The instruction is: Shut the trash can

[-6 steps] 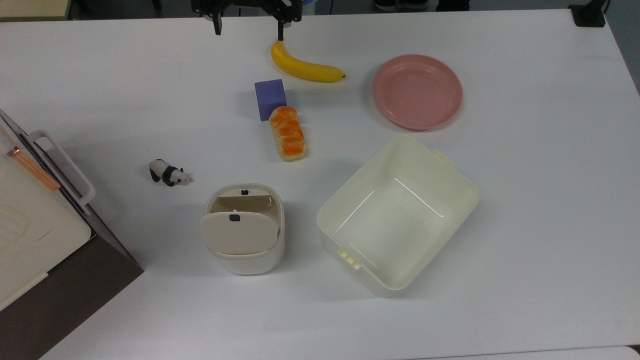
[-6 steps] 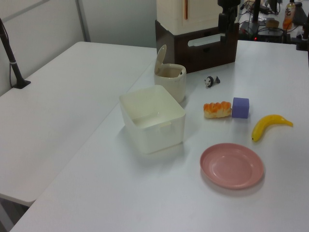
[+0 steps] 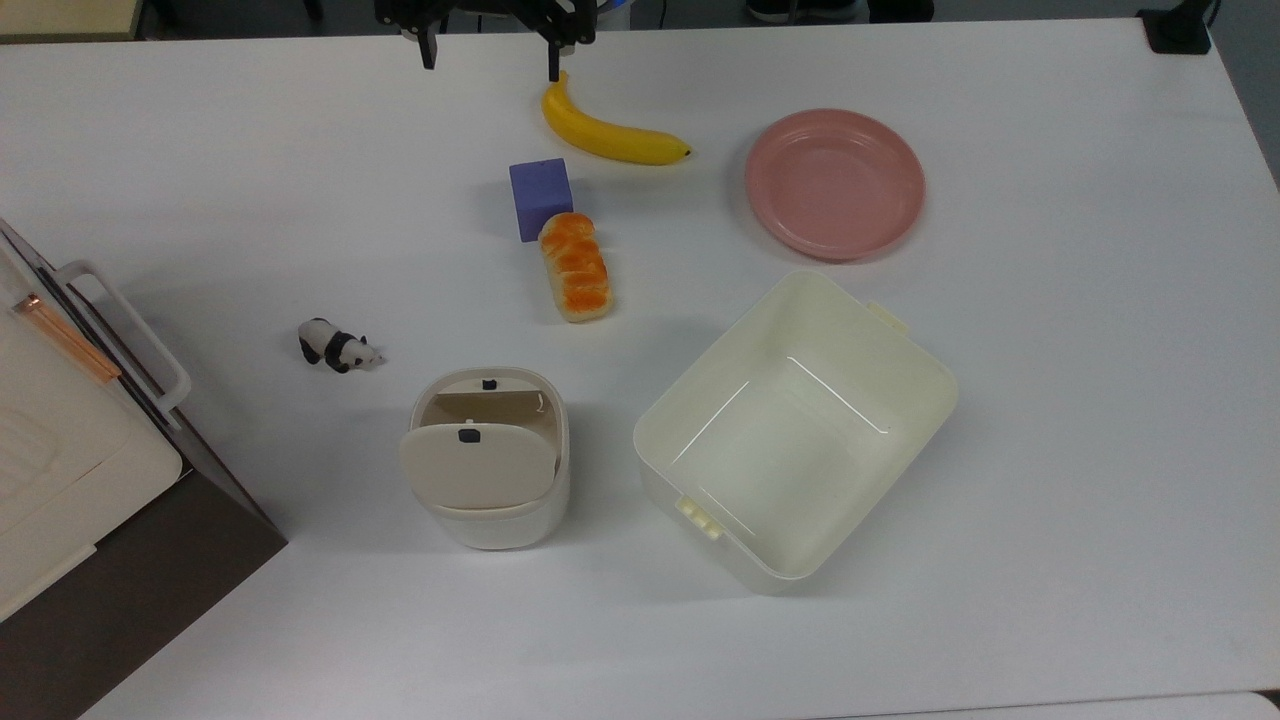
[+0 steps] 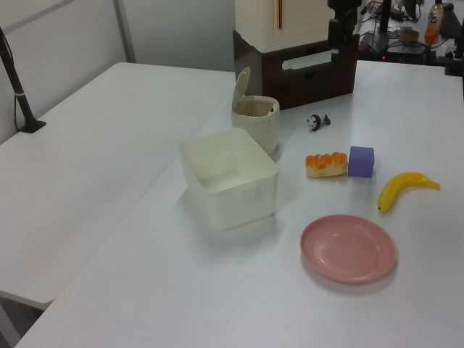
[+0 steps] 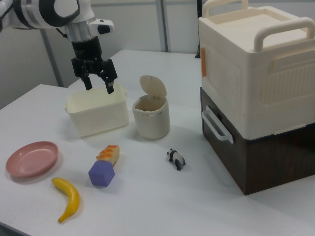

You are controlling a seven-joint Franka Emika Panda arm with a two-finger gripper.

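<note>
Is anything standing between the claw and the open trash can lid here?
Nothing visible blocks it. The claw hangs open, raised above the table at the top view's upper edge near the banana. The purple block and bread lie low on the table between it and the trash can, whose lid stands upright.

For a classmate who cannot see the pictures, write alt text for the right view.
A small cream trash can stands with its lid raised, on a white table. The robot's gripper, jaws open, hangs above a cream tub to the right view's left; nearer lie a panda figure, bread and a banana.
</note>
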